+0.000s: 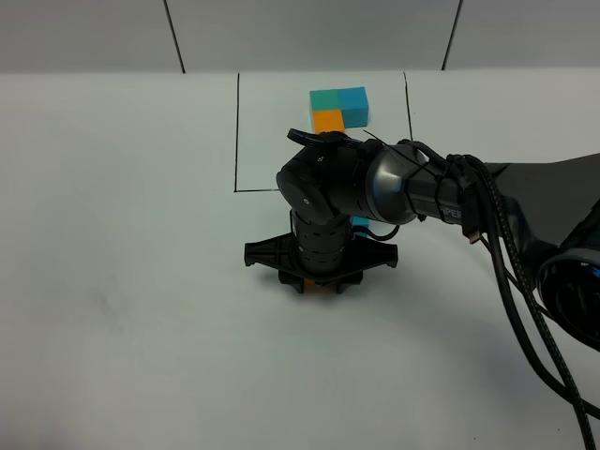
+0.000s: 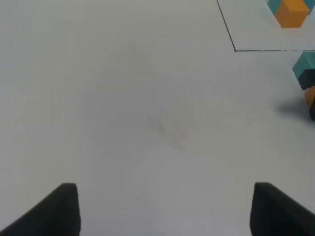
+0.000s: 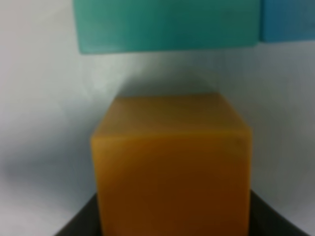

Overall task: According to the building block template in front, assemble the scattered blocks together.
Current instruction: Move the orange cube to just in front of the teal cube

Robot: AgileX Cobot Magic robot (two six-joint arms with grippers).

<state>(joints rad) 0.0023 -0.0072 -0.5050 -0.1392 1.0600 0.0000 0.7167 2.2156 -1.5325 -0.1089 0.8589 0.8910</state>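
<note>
Orange cube [image 3: 170,167] clamped in R gripper [image 1: 322,284], near teal cube [image 3: 167,24]; L gripper [image 2: 165,206] jaws apart.

Right arm across the middle, wrist downward, right pincer [image 1: 322,284] closed; left pincer [image 2: 166,196] with jaws apart.

Item one: we list a surface [image 1: 112,281], white, matte and flat. It fills most of the exterior high view and nearly all of the left wrist view. In the left wrist view we note faint greyish smudges [image 2: 167,130] near its middle.

Item two: a back wall [image 1: 300,33], pale grey-white, rises from the far edge. It is divided into panels by a left seam [image 1: 174,37] and a right seam [image 1: 451,36], both thin, dark and slightly slanted.

Light: we record it as even and diffuse, with soft-edged shadows.
</note>
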